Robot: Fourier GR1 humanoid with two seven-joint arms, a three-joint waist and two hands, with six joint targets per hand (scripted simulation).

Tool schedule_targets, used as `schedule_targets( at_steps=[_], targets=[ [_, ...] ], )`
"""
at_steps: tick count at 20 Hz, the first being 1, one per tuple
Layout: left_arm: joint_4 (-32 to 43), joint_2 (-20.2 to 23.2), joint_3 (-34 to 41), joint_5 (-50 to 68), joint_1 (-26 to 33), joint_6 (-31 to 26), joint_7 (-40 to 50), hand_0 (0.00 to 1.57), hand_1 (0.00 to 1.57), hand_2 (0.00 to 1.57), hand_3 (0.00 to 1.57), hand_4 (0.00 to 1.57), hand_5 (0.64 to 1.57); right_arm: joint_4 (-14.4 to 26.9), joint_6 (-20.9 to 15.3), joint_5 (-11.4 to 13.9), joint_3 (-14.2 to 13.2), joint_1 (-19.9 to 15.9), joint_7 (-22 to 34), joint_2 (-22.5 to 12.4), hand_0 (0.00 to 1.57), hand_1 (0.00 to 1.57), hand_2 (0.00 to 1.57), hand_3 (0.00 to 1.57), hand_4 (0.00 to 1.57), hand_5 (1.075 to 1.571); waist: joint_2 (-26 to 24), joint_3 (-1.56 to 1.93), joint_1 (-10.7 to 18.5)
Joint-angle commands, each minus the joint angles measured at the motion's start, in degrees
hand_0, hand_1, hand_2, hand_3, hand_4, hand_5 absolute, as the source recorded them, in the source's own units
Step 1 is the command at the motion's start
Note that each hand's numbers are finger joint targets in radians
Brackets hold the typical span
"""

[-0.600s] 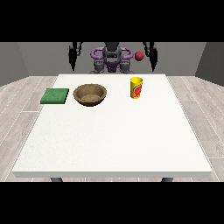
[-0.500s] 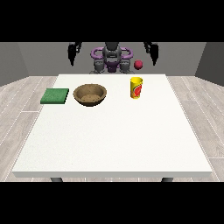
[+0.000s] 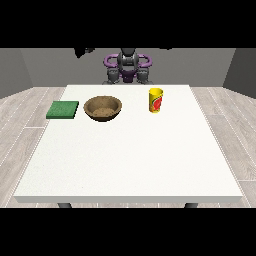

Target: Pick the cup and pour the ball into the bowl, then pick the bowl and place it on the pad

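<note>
The white table (image 3: 130, 160) carries a green pad (image 3: 63, 109), a brown bowl (image 3: 103, 108) and a yellow cup (image 3: 156, 100).

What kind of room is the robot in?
Probably a plain test room: a large white table on grey plank flooring, grey walls, and only a brown wooden bowl, yellow cup and green square pad.

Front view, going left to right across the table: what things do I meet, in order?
Green pad → brown bowl → yellow cup, all standing apart on the white table.
</note>
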Motion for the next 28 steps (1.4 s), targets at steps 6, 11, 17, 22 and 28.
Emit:
schedule_targets(
  at_steps=[6, 11, 17, 22, 28],
  targets=[
    [-6.57, -1.39, -3.15, -6.07, -2.32, 3.04, -3.12, 0.00, 0.00, 0.00, 0.00, 0.00, 1.453, -1.50, 1.37, -2.43, -1.27, -4.41, -2.69, 0.18, 0.00, 0.00, 0.00, 0.00, 0.00, 1.566, 10.64, 0.03, -1.46],
    [2.41, -1.05, 0.99, -9.08, -10.64, 3.85, -10.88, 0.00, 0.00, 0.00, 0.00, 0.00, 1.358, 3.18, 3.13, -2.56, -2.46, -11.44, -8.78, -1.02, 0.00, 0.00, 0.00, 0.00, 0.00, 1.565, 21.28, 0.02, -3.31],
    [10.26, 3.47, 7.67, -8.31, -16.16, 1.77, -14.65, 0.00, 0.00, 0.00, 0.00, 0.00, 1.254, 10.44, 7.03, -4.92, -6.27, -14.54, -13.67, -4.18, 0.00, 0.00, 0.00, 0.00, 0.00, 1.559, 24.75, 0.02, -4.18],
    [18.78, 6.24, 11.71, -7.41, -21.85, -0.45, -17.38, 0.00, 0.00, 0.00, 0.00, 0.00, 1.257, 17.13, 8.67, -4.52, -7.75, -18.09, -16.94, -6.32, 0.00, 0.00, 0.00, 0.00, 0.00, 1.560, 25.16, 0.02, -4.63],
    [30.30, 5.16, 14.12, -8.85, -24.83, 1.63, -26.87, 0.00, 0.00, 0.00, 0.00, 0.00, 1.236, 19.75, 11.80, -5.94, -9.16, -18.22, -19.25, -8.35, 0.00, 0.00, 0.00, 0.00, 0.00, 1.562, 25.92, 0.02, -6.84]
  ],
)
